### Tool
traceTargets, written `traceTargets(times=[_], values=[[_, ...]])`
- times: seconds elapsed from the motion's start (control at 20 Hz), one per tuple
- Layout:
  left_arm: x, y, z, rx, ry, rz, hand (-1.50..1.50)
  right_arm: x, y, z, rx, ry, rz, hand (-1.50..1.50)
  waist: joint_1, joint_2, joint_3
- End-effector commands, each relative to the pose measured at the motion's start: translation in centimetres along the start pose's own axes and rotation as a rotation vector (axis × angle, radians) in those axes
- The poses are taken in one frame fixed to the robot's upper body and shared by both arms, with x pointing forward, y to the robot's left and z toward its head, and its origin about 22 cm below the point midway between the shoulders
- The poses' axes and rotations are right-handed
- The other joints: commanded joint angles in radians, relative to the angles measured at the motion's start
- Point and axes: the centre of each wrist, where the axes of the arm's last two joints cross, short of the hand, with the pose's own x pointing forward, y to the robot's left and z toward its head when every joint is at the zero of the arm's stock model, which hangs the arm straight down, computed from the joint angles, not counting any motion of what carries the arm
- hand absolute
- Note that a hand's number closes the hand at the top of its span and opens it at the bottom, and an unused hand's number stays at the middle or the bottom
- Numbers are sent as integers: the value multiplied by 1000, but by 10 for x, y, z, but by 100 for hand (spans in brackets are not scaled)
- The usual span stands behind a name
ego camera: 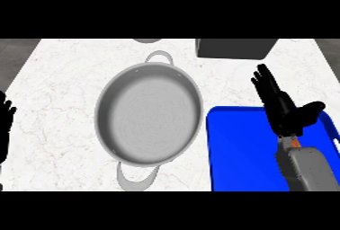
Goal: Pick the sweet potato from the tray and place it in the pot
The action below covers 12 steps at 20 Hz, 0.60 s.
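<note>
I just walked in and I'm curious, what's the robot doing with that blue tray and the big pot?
The robot's right hand is over the blue tray, with its fingers straight and open. A bit of orange peeks out by its wrist. That is probably the sweet potato, mostly hidden and not picked up yet. The grey pot sits left of the tray with nothing in it. The left hand rests open at the left edge.
</note>
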Motion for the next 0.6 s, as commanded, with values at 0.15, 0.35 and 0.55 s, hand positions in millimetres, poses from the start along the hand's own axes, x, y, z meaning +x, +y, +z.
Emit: traceTargets(times=[0.15, 0.35, 0.55], values=[[-3, 1, 2, -82, -20, -206, 0, -3, -12, 6, -173, 75, 134, 150, -48, 9, 7], [-25, 2, 12, -89, 115, -218, 0, 17, -110, 25, -605, 28, 588, 150, -138, 13, -3], [-21, -18, 15, -143, 157, -239, 0, -14, -56, 46, -764, -71, 634, -150, -92, 4, 5]])
